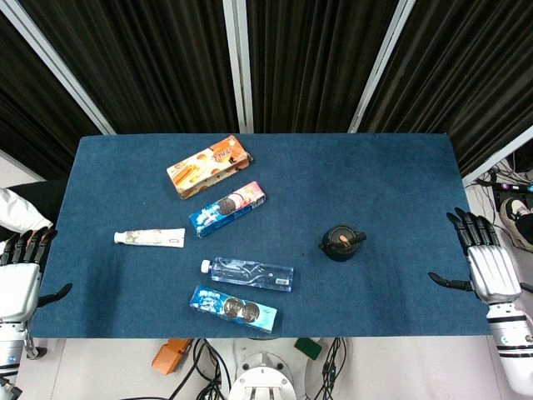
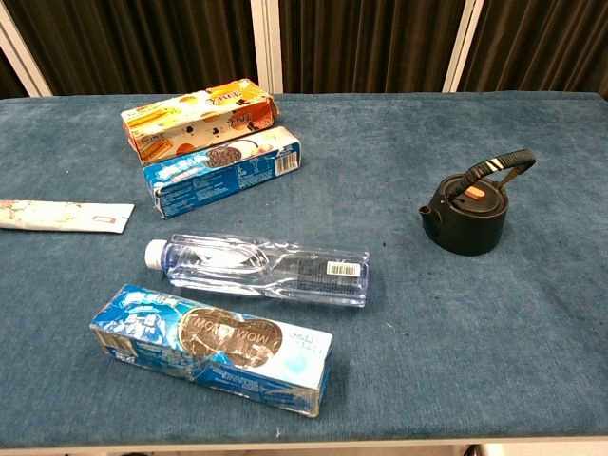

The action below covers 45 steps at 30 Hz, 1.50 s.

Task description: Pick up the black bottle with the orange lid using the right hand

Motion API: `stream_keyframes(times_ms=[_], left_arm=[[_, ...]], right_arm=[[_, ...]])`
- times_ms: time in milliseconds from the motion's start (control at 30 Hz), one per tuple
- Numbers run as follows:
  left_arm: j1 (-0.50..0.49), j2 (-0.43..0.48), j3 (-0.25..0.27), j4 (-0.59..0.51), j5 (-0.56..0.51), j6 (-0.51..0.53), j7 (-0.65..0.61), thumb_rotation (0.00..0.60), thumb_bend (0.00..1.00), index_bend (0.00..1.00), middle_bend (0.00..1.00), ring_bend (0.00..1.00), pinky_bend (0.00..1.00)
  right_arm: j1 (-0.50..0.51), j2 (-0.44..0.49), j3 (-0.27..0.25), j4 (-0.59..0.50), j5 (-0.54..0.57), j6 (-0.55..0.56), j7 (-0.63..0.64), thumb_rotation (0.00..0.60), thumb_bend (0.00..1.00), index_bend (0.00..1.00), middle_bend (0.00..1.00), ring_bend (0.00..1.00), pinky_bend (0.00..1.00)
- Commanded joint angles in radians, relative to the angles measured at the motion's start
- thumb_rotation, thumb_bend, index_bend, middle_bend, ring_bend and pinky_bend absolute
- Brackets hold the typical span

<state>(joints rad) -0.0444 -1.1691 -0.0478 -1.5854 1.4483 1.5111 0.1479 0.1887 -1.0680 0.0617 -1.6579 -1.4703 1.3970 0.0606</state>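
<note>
The black bottle with the orange lid [image 1: 341,242] stands upright on the blue table, right of centre; in the chest view the bottle [image 2: 469,208] shows a looped black handle over its orange-marked top. My right hand [image 1: 485,260] hovers off the table's right edge, fingers spread and holding nothing, well to the right of the bottle. My left hand [image 1: 21,275] is at the table's left edge, also spread and empty. Neither hand appears in the chest view.
A clear water bottle [image 1: 247,273] lies left of the black bottle, with a blue cookie box [image 1: 234,308] nearer the front edge. Further back lie another blue cookie box [image 1: 226,209], an orange box [image 1: 208,166] and a white tube [image 1: 150,238].
</note>
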Motion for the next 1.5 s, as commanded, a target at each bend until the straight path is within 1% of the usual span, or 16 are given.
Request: stream_keyframes(times_ms=[33,100,200,233,300,333,433,500,600,700,933,1067,1200,1367,1500], left_arm=[[-0.001,-0.001,0.001,0.001,-0.002,-0.004,-0.001,0.600,0.14,0.09,0.04,0.00,0.00],[-0.001,-0.001,0.001,0.000,-0.001,-0.003,0.000,0.600,0.14,0.09,0.04,0.00,0.00],[-0.002,-0.002,0.001,-0.003,0.001,-0.002,0.000,0.600,0.14,0.09,0.04,0.00,0.00],[-0.003,-0.004,0.001,-0.004,0.001,-0.004,0.000,0.600,0.14,0.09,0.04,0.00,0.00],[-0.005,-0.005,0.001,-0.007,0.003,-0.006,0.001,0.600,0.14,0.09,0.04,0.00,0.00],[-0.007,-0.006,0.000,-0.009,0.005,-0.006,0.001,0.600,0.14,0.09,0.04,0.00,0.00],[-0.009,-0.007,-0.001,-0.010,0.009,-0.005,0.003,0.600,0.14,0.09,0.04,0.00,0.00],[-0.007,-0.005,0.000,-0.010,0.009,-0.003,0.005,0.600,0.14,0.09,0.04,0.00,0.00],[-0.001,-0.002,0.002,-0.013,0.003,0.001,0.004,0.600,0.14,0.09,0.04,0.00,0.00],[0.006,0.001,0.005,-0.012,-0.004,0.004,0.002,0.600,0.14,0.09,0.04,0.00,0.00],[0.016,0.003,0.008,-0.008,-0.015,0.006,-0.003,0.600,0.14,0.09,0.04,0.00,0.00],[0.016,0.001,0.008,-0.007,-0.015,0.005,-0.003,0.600,0.14,0.09,0.04,0.00,0.00],[0.016,-0.002,0.007,-0.003,-0.016,0.003,-0.003,0.600,0.14,0.09,0.04,0.00,0.00],[0.013,-0.002,0.005,-0.001,-0.016,-0.001,-0.004,0.600,0.14,0.09,0.04,0.00,0.00],[0.012,-0.003,0.005,-0.001,-0.015,-0.002,-0.004,0.600,0.14,0.09,0.04,0.00,0.00]], right_arm=[[0.002,-0.002,0.000,-0.002,-0.002,-0.006,-0.002,0.517,0.00,0.00,0.05,0.00,0.00],[0.006,-0.001,0.001,-0.006,-0.008,-0.012,-0.002,0.518,0.00,0.00,0.05,0.00,0.00],[0.035,0.006,0.002,-0.023,-0.030,-0.049,0.004,0.522,0.00,0.01,0.05,0.01,0.00],[0.061,0.009,0.003,-0.034,-0.050,-0.082,0.006,0.524,0.00,0.03,0.06,0.02,0.00],[0.106,0.012,0.008,-0.047,-0.068,-0.141,0.002,0.525,0.00,0.12,0.10,0.07,0.00],[0.139,0.010,0.015,-0.051,-0.074,-0.183,-0.015,0.526,0.00,0.17,0.13,0.10,0.00],[0.224,-0.017,0.035,-0.054,-0.068,-0.295,-0.081,0.525,0.00,0.26,0.20,0.15,0.00],[0.276,-0.046,0.046,-0.050,-0.058,-0.363,-0.131,0.525,0.00,0.28,0.21,0.16,0.00],[0.335,-0.085,0.056,-0.044,-0.039,-0.437,-0.189,0.526,0.00,0.30,0.23,0.17,0.00],[0.375,-0.116,0.064,-0.033,-0.018,-0.483,-0.234,0.526,0.00,0.34,0.25,0.19,0.00],[0.425,-0.157,0.069,-0.012,0.032,-0.531,-0.308,0.525,0.00,0.39,0.31,0.25,0.00],[0.445,-0.173,0.062,-0.002,0.056,-0.553,-0.340,0.526,0.00,0.46,0.38,0.33,0.00],[0.450,-0.180,0.055,0.004,0.077,-0.552,-0.352,0.525,0.00,0.53,0.44,0.39,0.00],[0.455,-0.181,0.046,0.007,0.089,-0.549,-0.362,0.525,0.00,0.57,0.47,0.43,0.00],[0.460,-0.182,0.039,0.010,0.098,-0.548,-0.362,0.526,0.00,0.59,0.50,0.47,0.00]])
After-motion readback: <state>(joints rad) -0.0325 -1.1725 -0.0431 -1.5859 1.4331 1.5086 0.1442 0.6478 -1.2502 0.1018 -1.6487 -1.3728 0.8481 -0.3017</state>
